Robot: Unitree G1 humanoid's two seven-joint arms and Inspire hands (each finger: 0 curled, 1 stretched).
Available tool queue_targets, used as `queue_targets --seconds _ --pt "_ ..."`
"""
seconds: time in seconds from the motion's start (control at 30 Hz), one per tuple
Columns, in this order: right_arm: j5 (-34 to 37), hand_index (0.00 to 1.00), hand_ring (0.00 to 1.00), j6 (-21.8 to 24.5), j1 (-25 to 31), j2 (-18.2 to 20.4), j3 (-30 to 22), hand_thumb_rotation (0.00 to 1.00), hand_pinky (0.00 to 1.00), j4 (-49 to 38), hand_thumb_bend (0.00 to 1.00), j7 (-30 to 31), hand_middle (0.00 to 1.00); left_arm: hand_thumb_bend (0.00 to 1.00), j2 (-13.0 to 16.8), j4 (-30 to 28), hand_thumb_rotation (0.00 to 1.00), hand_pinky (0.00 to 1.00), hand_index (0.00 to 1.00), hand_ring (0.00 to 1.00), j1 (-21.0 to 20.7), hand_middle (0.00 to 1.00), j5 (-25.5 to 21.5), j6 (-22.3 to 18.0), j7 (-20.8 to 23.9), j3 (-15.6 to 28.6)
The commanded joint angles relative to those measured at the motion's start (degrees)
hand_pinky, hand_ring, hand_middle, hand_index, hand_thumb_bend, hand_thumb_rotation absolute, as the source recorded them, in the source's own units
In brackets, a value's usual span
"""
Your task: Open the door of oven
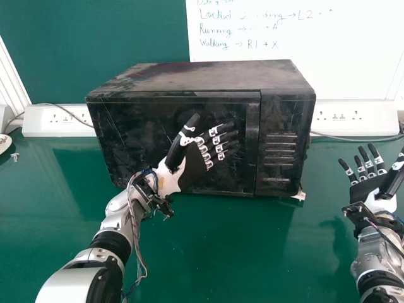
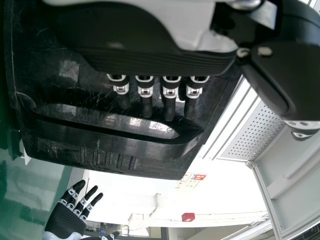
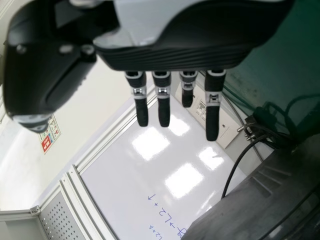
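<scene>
We have the black oven (image 1: 208,74) on the green worktop (image 1: 214,252), in the middle of the head view, its door (image 1: 136,145) closed. An upright handle (image 1: 251,148) runs down the door's right edge, with the ridged panel (image 1: 281,142) beside it. Our left hand (image 1: 191,169) is in front of the door, fingers straight and slightly apart, pointing toward the handle and just beside it; we cannot tell whether they touch the door. Our right hand (image 1: 370,188) is over the worktop, to the right of the oven and well apart from it, its fingers straight and spread.

Behind the oven, we can read handwriting on the whiteboard (image 1: 360,50): a line beginning "Locked" and ending near "L2 +", then "Running" with an arrow and "+ A", and "Walking → R1 + X". The top line is cut off, and parts of the others are too faint for us to make out. The right wrist view shows the blue "L2 + ↑" lying slanted. A red-and-white sign (image 2: 193,179) is on the wall, its print too small for us to read. White socket strips (image 1: 353,117) flank the oven.
</scene>
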Motion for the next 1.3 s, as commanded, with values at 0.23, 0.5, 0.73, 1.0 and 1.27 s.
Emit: queue_targets --seconds 0.23,0.5,0.73,1.0,1.27 --pt "0.4 0.99 1.0 -0.47 0.19 0.56 -0.13 0.96 0.99 -0.65 1.0 0.17 1.0 0.91 -0.51 0.89 0.82 0.63 0.87 0.82 -0.64 0.87 0.6 0.93 2.39 -1.01" --pt "0.41 1.0 1.0 -0.43 0.27 0.54 -0.09 0.97 0.98 -0.63 1.0 0.17 1.0 0.92 -1.0 1.1 0.84 0.65 0.87 0.83 -0.95 0.87 2.15 0.23 3.87 -2.6" --pt "0.3 0.99 1.0 -0.8 0.26 0.63 -0.01 0.97 0.98 -0.66 1.0 -0.1 1.0 0.91 -1.59 1.47 0.84 0.65 0.88 0.83 -1.3 0.87 2.49 0.66 4.19 -2.86" --pt "0.29 0.98 1.0 -1.12 0.21 0.76 0.01 0.97 0.97 -0.63 1.0 -0.44 1.0 0.91 -2.2 1.98 0.83 0.65 0.88 0.83 -2.12 0.88 2.26 1.8 4.61 -2.63" --pt "0.38 0.99 1.0 -0.94 0.24 0.74 -0.01 0.97 0.97 -0.7 1.0 -0.46 1.0 0.92 -3.58 2.19 0.84 0.65 0.89 0.83 -2.79 0.89 2.36 2.32 6.32 -2.63"
